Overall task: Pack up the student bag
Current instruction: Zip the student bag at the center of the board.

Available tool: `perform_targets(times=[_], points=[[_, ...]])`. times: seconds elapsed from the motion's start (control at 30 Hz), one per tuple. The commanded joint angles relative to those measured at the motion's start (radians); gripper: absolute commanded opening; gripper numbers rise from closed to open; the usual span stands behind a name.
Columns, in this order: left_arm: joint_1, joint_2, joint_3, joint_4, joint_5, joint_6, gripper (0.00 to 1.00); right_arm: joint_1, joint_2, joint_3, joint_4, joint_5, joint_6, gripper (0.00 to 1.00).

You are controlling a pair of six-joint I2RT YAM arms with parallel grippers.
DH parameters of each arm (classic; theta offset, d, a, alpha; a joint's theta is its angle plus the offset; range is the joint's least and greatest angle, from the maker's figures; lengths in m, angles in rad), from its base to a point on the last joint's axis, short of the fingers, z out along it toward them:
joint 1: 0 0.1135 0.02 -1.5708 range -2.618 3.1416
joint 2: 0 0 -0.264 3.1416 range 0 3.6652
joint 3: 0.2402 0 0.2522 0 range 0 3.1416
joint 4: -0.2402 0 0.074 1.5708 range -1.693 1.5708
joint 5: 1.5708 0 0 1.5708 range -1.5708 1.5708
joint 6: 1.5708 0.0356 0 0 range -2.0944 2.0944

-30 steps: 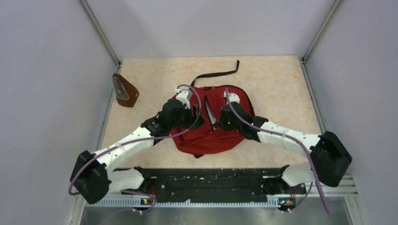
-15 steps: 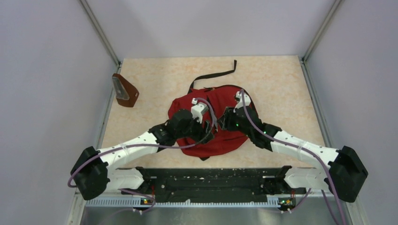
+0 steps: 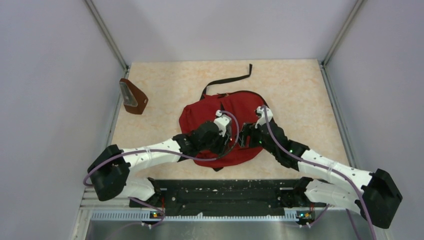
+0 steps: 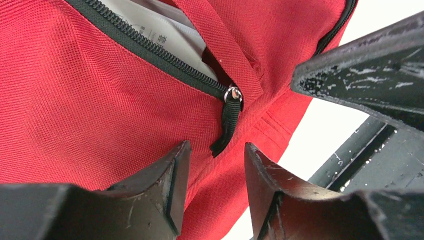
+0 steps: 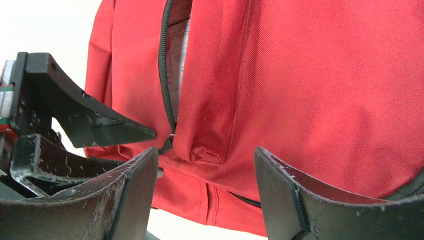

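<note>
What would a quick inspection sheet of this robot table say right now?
Surface: beige table.
Job's things: red student bag lying flat, zipper partly open, white papers showing inside.
Clutter: small brown pouch near the left edge.
Grippers: left claw open, aimed at the black zipper pull; right claw open over the bag.
Cables: purple cables along both arms.
Surroundings: plain grey walls.

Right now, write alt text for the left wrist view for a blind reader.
The left gripper, its black fingers open, lines up on a black zipper pull on the red student bag without gripping it. The zipper is partly open, showing white printed paper inside. The right gripper's finger juts in at right.
</note>
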Motion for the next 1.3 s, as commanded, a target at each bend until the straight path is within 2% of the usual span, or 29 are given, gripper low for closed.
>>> perform_targets(times=[0.0, 0.13, 0.27, 0.5, 0.63, 0.9, 0.93, 1.0, 1.2, 1.27], points=[[-0.015, 0.008, 0.035, 0.072, -0.061, 0.020, 0.45, 0.005, -0.043, -0.029, 0.037, -0.009, -0.038, 0.69], [-0.017, 0.015, 0.037, 0.074, -0.072, 0.018, 0.27, 0.005, -0.082, -0.089, 0.074, -0.009, -0.076, 0.69], [-0.019, 0.014, 0.048, 0.074, -0.095, 0.000, 0.00, 0.006, -0.123, -0.150, 0.144, -0.040, -0.146, 0.69], [-0.019, -0.062, 0.040, 0.109, -0.157, -0.042, 0.00, 0.042, -0.099, -0.194, 0.292, -0.048, -0.251, 0.67], [-0.019, -0.081, 0.039, 0.101, -0.177, -0.049, 0.00, 0.085, -0.032, -0.171, 0.354, 0.021, -0.301, 0.66], [-0.018, -0.072, 0.050, 0.092, -0.204, -0.066, 0.00, 0.133, 0.144, -0.130, 0.478, 0.059, -0.335, 0.66], [-0.019, -0.070, 0.052, 0.096, -0.205, -0.066, 0.00, 0.139, 0.161, -0.125, 0.495, 0.066, -0.334, 0.63], [-0.019, -0.064, 0.060, 0.100, -0.215, -0.059, 0.00, 0.148, 0.200, -0.109, 0.515, 0.081, -0.331, 0.46], [-0.017, -0.045, 0.135, 0.087, -0.341, -0.031, 0.00, 0.167, 0.281, -0.079, 0.504, 0.119, -0.321, 0.08], [-0.017, -0.034, 0.146, 0.099, -0.383, 0.004, 0.00, 0.172, 0.279, -0.082, 0.490, 0.119, -0.312, 0.00]])
